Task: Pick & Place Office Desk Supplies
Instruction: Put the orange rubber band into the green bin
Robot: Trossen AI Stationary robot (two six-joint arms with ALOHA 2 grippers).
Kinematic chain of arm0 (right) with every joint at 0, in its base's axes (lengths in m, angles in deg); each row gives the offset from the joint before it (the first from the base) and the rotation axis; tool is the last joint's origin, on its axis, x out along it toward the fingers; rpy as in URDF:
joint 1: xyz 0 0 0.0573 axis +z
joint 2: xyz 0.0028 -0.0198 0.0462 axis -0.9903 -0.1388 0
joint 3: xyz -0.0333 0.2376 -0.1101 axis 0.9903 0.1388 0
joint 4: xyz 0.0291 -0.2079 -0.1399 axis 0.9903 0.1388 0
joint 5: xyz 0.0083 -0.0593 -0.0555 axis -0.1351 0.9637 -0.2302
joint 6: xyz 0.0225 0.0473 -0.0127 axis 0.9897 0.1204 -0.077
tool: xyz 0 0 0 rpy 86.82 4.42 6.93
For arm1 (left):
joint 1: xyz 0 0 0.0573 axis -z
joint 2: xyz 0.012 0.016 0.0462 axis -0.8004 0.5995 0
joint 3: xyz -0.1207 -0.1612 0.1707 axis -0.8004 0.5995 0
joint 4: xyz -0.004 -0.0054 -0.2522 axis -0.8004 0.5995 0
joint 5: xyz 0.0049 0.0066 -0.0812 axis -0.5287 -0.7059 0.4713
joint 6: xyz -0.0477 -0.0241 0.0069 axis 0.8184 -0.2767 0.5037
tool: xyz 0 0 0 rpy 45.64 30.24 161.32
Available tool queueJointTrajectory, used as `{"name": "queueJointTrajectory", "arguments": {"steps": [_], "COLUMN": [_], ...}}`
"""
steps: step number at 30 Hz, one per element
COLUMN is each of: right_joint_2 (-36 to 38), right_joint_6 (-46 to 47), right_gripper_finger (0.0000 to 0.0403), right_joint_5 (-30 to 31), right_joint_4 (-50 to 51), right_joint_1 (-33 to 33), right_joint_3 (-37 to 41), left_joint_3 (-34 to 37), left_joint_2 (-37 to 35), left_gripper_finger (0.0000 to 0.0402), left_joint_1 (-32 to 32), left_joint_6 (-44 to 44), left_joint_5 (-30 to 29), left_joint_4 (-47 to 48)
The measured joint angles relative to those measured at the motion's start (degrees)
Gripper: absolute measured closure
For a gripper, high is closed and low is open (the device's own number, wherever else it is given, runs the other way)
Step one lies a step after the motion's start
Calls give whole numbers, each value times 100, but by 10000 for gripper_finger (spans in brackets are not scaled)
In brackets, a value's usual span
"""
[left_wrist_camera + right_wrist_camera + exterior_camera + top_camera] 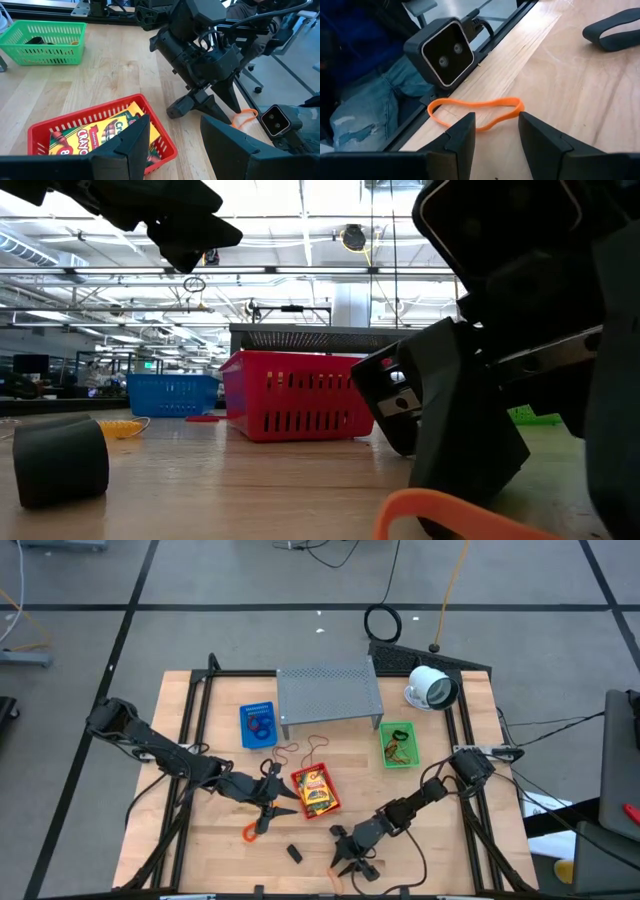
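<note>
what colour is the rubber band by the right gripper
Orange rubber band; clearest in the right wrist view.

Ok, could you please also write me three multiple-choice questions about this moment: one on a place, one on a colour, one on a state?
1. Where does the orange rubber band near the right pincer lie?
A. in the green basket
B. on the bare table, close to its edge
C. on the grey shelf

2. What colour is the basket that holds the crayon boxes?
A. blue
B. green
C. red

3. How is the right pincer?
A. shut on the band
B. open, gripping nothing
C. holding a crayon box

Answers:
1 B: the orange rubber band lies flat on the wood by the table's edge.
2 C: the crayon boxes sit in the red basket.
3 B: the right pincer shows a clear gap, with the band beyond it.
</note>
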Motion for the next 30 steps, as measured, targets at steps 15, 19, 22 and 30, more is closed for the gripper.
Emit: {"name": "queueJointTrajectory", "arguments": {"steps": [15, 19, 22, 30], "right_joint_2": [4, 4, 2, 232], "right_joint_6": [-659, -888, -1040, -1155], "right_gripper_finger": [354, 396, 398, 403], "right_joint_5": [276, 225, 149, 323], "right_joint_4": [416, 495, 432, 442], "right_joint_1": [25, 22, 28, 29], "right_joint_3": [-329, -407, -420, -392], "left_joint_3": [0, 0, 0, 0], "left_joint_2": [0, 0, 0, 0], "left_gripper_finger": [218, 218, 218, 218], "left_joint_1": [2, 2, 2, 2], "left_joint_6": [11, 17, 24, 70], "left_joint_5": [0, 0, 2, 2], "left_joint_4": [13, 35, 40, 190]}}
